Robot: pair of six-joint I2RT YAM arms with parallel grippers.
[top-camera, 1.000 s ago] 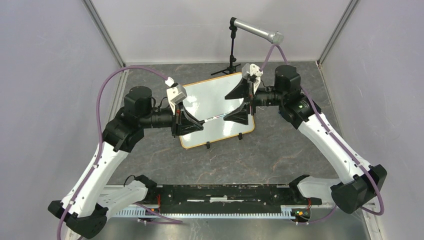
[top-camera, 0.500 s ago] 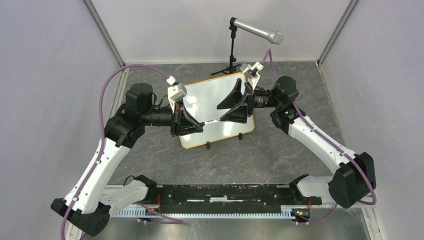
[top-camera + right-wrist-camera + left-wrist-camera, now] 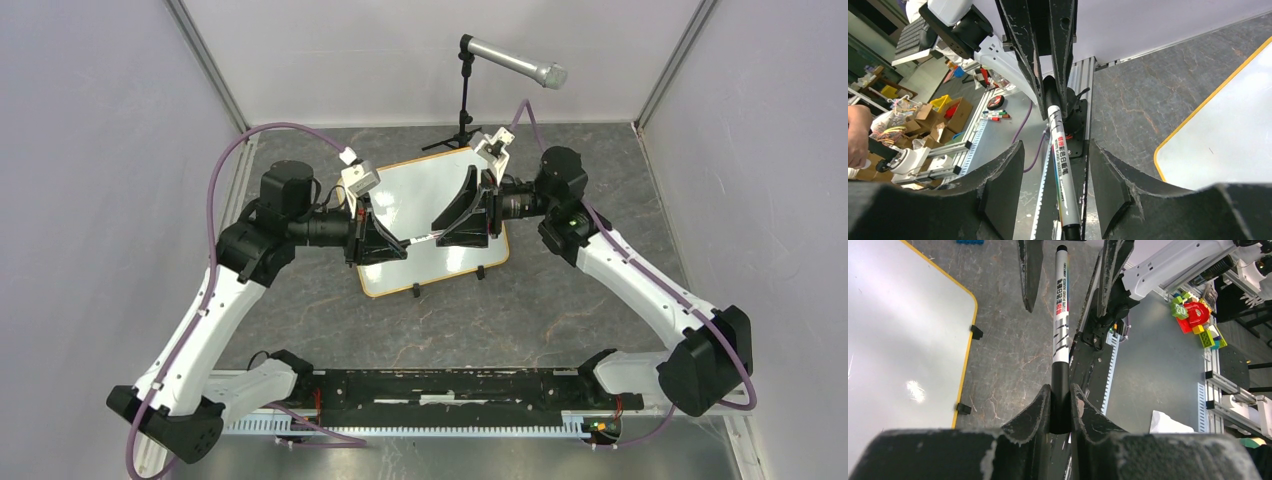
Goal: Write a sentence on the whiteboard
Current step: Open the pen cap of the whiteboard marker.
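Left wrist, slim cylindrical marker (image 3: 1061, 315), glossy whiteboard (image 3: 898, 330)

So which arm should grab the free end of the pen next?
Probably the right one. The right gripper has open fingers either side of the marker, near its free end. The left gripper is shut on its black end, busy holding it.
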